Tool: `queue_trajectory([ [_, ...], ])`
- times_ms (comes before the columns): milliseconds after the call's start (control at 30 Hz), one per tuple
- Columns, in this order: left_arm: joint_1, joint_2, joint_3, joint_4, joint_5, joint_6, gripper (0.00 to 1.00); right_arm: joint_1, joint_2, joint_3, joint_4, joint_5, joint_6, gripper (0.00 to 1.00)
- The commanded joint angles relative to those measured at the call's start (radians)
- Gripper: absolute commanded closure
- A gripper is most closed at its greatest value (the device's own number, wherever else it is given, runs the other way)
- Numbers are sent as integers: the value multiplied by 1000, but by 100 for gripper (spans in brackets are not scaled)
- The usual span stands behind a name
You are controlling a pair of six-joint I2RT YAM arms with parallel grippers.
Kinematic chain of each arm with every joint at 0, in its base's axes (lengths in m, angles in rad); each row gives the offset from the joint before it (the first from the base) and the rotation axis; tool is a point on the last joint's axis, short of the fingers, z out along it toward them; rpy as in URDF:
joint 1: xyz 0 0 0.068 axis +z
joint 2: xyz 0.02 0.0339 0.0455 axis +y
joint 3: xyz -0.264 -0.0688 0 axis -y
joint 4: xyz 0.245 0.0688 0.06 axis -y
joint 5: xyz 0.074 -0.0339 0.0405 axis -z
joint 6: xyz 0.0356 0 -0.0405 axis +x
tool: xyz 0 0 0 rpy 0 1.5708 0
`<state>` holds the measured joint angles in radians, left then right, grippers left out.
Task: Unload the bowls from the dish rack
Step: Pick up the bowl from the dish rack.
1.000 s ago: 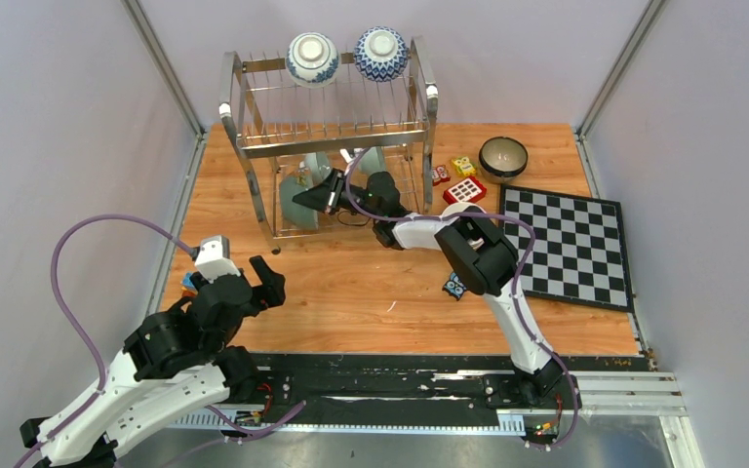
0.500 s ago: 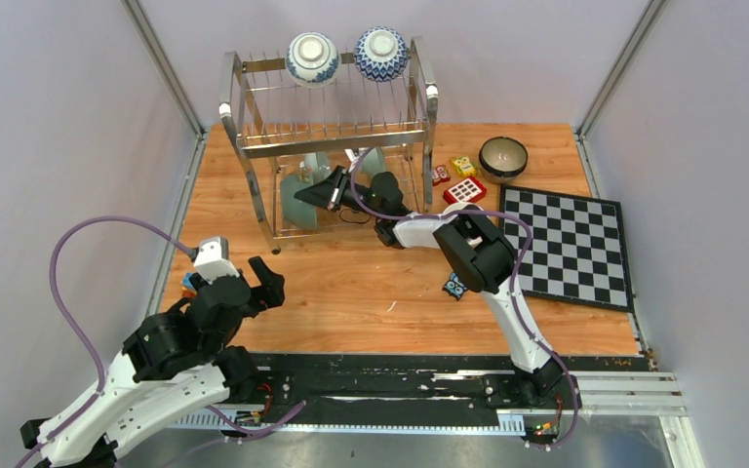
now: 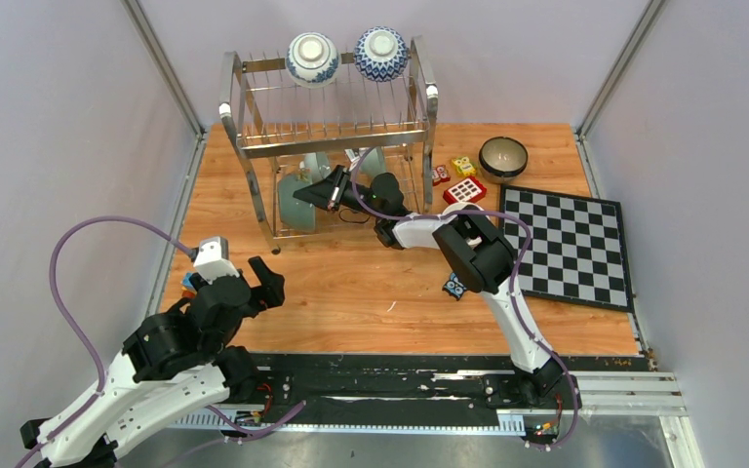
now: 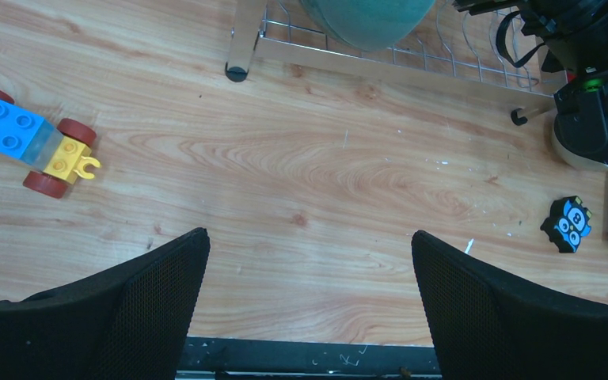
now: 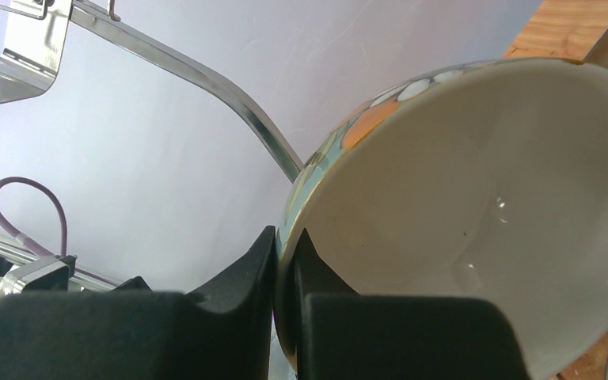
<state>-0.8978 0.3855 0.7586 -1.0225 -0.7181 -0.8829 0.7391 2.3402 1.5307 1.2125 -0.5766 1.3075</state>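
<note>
The steel dish rack [image 3: 332,144] stands at the back of the table. Two blue-and-white bowls [image 3: 312,57] [image 3: 381,52] lie on its top tier. Pale green bowls [image 3: 295,207] [image 4: 368,20] stand on edge in the lower tier. My right gripper [image 3: 307,193] reaches into that lower tier. In the right wrist view this gripper [image 5: 285,261] is shut on the rim of a bowl [image 5: 475,206], cream inside, with teal, orange and white outside. A dark brown bowl [image 3: 503,156] sits on the table at the back right. My left gripper [image 3: 254,280] [image 4: 309,237] hovers open over bare wood near the front left.
A chessboard [image 3: 571,244] lies at the right. Small toy blocks [image 3: 464,190] [image 3: 463,166] sit between it and the rack, and an owl block [image 3: 453,286] [image 4: 568,224] lies under the right arm. A toy brick car [image 4: 32,146] is at the left edge. Grey walls close in three sides.
The right gripper has risen slightly and tilted in the lower tier of the rack, still shut on the bowl's rim. The left arm has not moved.
</note>
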Motion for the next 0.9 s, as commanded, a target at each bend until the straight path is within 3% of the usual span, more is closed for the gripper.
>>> queue_trajectory([
  [0, 8, -11, -10, 13, -6, -1, 0, 5, -42, 46, 208, 3, 37, 97],
  [867, 7, -22, -9, 13, -1, -5, 0, 32, -158, -50, 300, 21, 85, 97],
])
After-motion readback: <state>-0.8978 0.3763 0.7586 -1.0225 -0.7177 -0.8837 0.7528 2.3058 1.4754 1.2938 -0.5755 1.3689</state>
